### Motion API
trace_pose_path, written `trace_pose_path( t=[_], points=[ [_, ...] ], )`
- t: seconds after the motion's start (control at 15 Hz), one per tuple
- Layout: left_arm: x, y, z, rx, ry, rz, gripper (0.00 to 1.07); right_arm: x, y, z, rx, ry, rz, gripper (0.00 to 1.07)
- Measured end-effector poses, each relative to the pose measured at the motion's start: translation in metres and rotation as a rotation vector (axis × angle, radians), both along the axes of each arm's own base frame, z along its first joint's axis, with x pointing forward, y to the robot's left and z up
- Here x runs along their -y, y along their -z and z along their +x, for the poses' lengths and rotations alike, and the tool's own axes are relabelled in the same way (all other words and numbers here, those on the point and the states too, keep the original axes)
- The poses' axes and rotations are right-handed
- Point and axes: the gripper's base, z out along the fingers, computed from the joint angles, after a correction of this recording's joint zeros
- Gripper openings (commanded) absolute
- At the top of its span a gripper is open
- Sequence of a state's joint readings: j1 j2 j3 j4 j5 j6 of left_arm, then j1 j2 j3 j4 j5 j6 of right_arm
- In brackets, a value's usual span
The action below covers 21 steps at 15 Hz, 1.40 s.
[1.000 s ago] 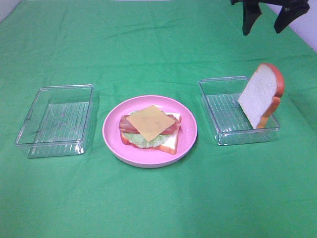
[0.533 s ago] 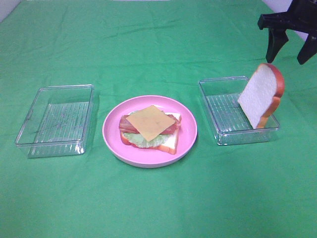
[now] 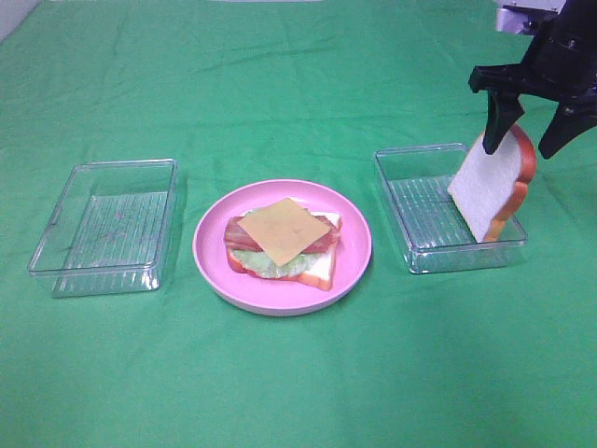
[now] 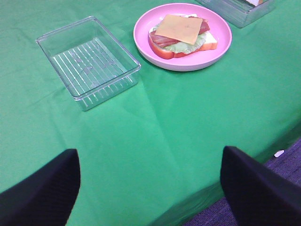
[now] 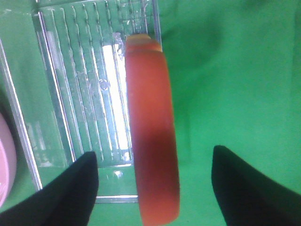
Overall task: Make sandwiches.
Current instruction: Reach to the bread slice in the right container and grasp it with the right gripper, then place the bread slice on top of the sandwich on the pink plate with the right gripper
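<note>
Green cloth (image 3: 298,84); pink plate (image 3: 210,252); yellow cheese (image 3: 284,230) over reddish bacon (image 3: 233,233) and pale lettuce (image 3: 270,264); white bread slice (image 3: 485,182) with orange crust; clear ribbed trays (image 3: 103,224).

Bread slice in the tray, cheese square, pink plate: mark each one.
bread slice (image 3: 485,191), exterior high view, white face.
cheese square (image 3: 284,230), exterior high view, middle of its top.
pink plate (image 3: 354,245), exterior high view, bare right rim.

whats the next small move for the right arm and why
Probably lower the right gripper a little further, then close. Its open fingers straddle the crust of the bread slice leaning in the right tray, not yet gripping. The sandwich on the plate lacks its top slice.
</note>
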State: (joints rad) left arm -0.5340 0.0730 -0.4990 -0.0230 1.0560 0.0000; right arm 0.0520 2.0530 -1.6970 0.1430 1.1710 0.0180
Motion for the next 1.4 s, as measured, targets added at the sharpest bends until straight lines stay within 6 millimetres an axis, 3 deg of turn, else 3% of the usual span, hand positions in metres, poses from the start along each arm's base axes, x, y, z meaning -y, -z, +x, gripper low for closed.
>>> trace_pose_path(
  t=[0.27,0.6,0.93,1.27,1.4],
  points=[
    [0.000,0.000,0.000,0.000,0.000,0.000,0.78,0.001,0.012,0.006,0.011,0.003,-0.010,0.54],
    [0.000,0.000,0.000,0.000,0.000,0.000,0.78,0.001,0.016,0.006,0.005,0.003,-0.018,0.03],
    [0.000,0.000,0.000,0.000,0.000,0.000,0.78,0.000,0.012,0.006,0.010,0.017,-0.004,0.00],
    [0.000,0.000,0.000,0.000,0.000,0.000,0.78,-0.009,-0.060,-0.018,0.172,-0.004,0.115,0.00],
    [0.000,0.000,0.000,0.000,0.000,0.000,0.78,-0.013,-0.071,-0.029,0.198,-0.020,0.170,0.00]
  ],
)
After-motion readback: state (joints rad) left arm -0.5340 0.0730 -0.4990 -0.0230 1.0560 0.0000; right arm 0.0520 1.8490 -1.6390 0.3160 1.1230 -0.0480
